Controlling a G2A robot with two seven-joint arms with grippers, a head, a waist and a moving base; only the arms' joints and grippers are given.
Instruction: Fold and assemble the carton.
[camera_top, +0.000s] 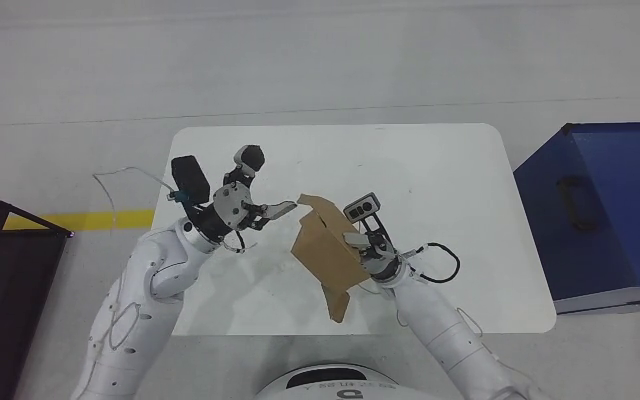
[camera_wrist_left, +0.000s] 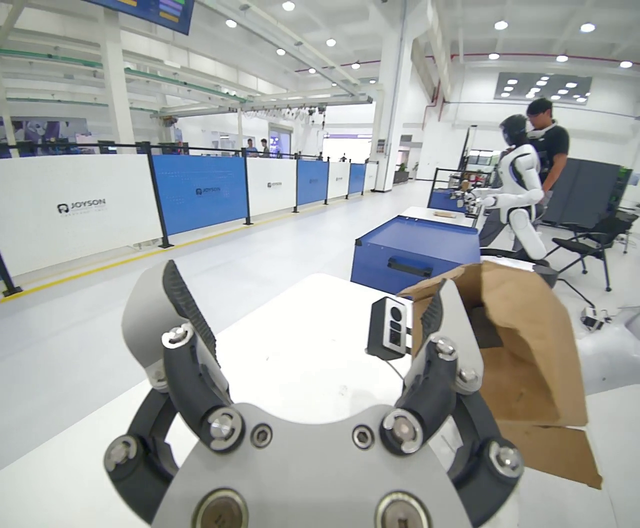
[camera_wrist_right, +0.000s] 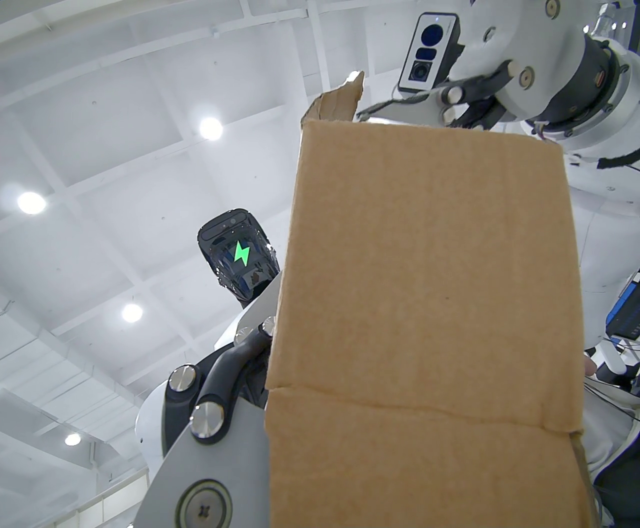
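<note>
Left fingers (camera_wrist_left: 150, 320) apart, just beside tilted carton (camera_top: 325, 250)

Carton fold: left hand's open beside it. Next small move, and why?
Probably nudge the left hand sideways onto the carton's raised top flap and push it inward. That hand is open and empty, with one finger right beside the flap, while the right hand seems to grip the carton's opposite side, steadying it.
</note>
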